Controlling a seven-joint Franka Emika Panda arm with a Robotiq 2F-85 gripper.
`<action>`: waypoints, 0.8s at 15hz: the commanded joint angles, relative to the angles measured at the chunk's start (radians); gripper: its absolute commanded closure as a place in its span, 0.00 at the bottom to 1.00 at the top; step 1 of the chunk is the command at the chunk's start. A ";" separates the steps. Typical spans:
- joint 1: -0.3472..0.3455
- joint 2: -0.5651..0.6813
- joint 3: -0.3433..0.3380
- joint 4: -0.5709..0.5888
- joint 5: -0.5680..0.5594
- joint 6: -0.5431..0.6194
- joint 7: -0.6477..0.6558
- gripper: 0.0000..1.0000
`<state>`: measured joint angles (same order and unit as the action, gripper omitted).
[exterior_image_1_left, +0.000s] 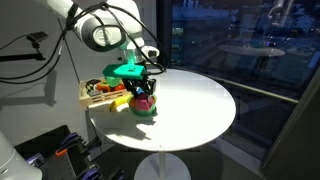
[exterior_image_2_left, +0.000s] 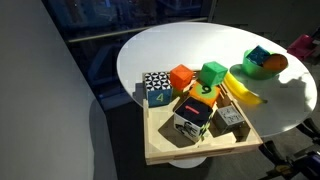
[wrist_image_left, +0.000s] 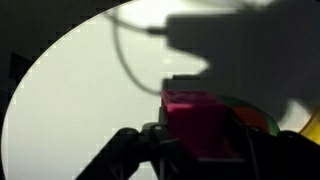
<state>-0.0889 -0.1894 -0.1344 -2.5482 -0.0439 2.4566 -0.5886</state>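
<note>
In the wrist view my gripper (wrist_image_left: 200, 142) is shut on a magenta block (wrist_image_left: 198, 112), with a finger on each side of it. The rim of a green bowl (wrist_image_left: 262, 115) shows just behind the block to the right. In an exterior view the gripper (exterior_image_1_left: 143, 90) hangs with the block (exterior_image_1_left: 143, 99) beside the green bowl (exterior_image_1_left: 147, 110) on the round white table (exterior_image_1_left: 200, 100). In an exterior view the bowl (exterior_image_2_left: 262, 68) holds a blue piece and an orange piece; the gripper itself is cut off at the right edge.
A wooden tray (exterior_image_2_left: 165, 145) at the table's edge carries several blocks, among them a black-and-white one (exterior_image_2_left: 155, 88), an orange one (exterior_image_2_left: 181, 77) and a green one (exterior_image_2_left: 211, 73). A yellow piece (exterior_image_2_left: 245, 93) lies between tray and bowl. Dark windows stand behind the table.
</note>
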 joint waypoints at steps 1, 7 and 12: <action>0.024 -0.008 -0.001 0.020 0.029 -0.009 0.039 0.69; 0.044 0.010 0.009 0.043 0.024 0.020 0.110 0.69; 0.042 0.027 0.018 0.063 0.012 0.052 0.174 0.69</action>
<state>-0.0472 -0.1824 -0.1231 -2.5162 -0.0264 2.4956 -0.4618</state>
